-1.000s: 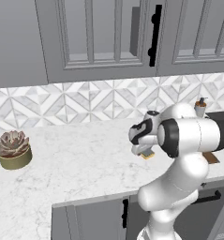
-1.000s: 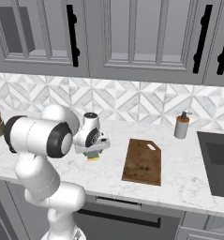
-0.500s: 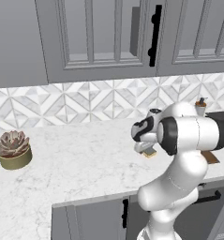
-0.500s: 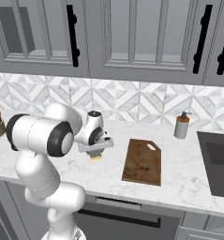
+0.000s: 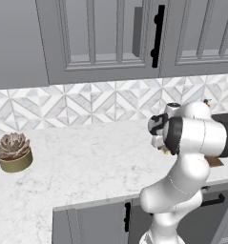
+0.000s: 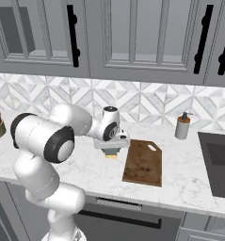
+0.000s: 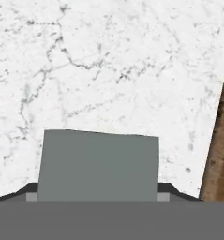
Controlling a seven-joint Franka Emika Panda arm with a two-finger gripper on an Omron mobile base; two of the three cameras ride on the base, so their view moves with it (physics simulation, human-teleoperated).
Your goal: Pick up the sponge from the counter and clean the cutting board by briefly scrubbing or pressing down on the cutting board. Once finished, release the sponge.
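Note:
My gripper is shut on the sponge, whose yellow base shows just under the hand. It hangs low over the white marble counter, a short way left of the brown cutting board. In the hand view the sponge's grey-green top sits between the gripper's dark fingertips, and the cutting board's edge runs along the right side. From the left base view, the gripper and sponge are partly hidden behind my forearm, and a sliver of the cutting board peeks out.
A soap dispenser stands behind the board near the backsplash. A dark sink lies at the far right. A potted succulent sits far left on the counter. Grey cabinets hang above.
The gripper has carried the sponge a little to the right, closer to the cutting board's left edge.

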